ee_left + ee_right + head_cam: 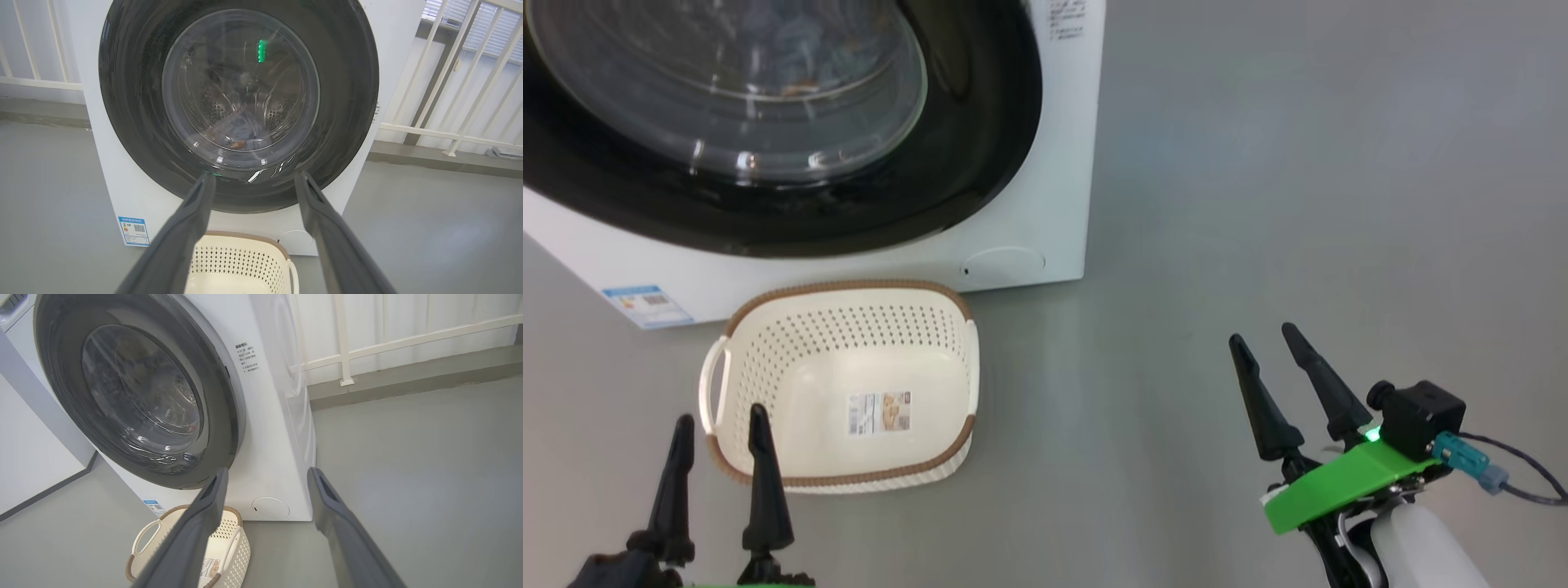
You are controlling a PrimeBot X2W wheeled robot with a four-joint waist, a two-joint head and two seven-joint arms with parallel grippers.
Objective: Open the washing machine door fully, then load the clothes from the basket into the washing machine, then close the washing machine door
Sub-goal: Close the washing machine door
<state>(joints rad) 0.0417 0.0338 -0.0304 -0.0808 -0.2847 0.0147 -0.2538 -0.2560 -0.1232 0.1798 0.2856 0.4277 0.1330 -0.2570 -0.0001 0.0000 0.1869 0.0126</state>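
Clothes (244, 131) lie inside the washing machine (1058, 171), behind its closed-looking door (980, 122). An empty basket (849, 331) sits just before it. The left gripper (721, 415) and right gripper (1262, 333) are spread, holding nothing. If unlatched, the door might swing open.

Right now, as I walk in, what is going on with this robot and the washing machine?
The robot faces the washing machine. The washing machine door looks shut, and the clothes lie in the drum behind it. The basket on the floor holds just its label sticker. The left gripper and the right gripper are open, hold nothing and touch nothing.
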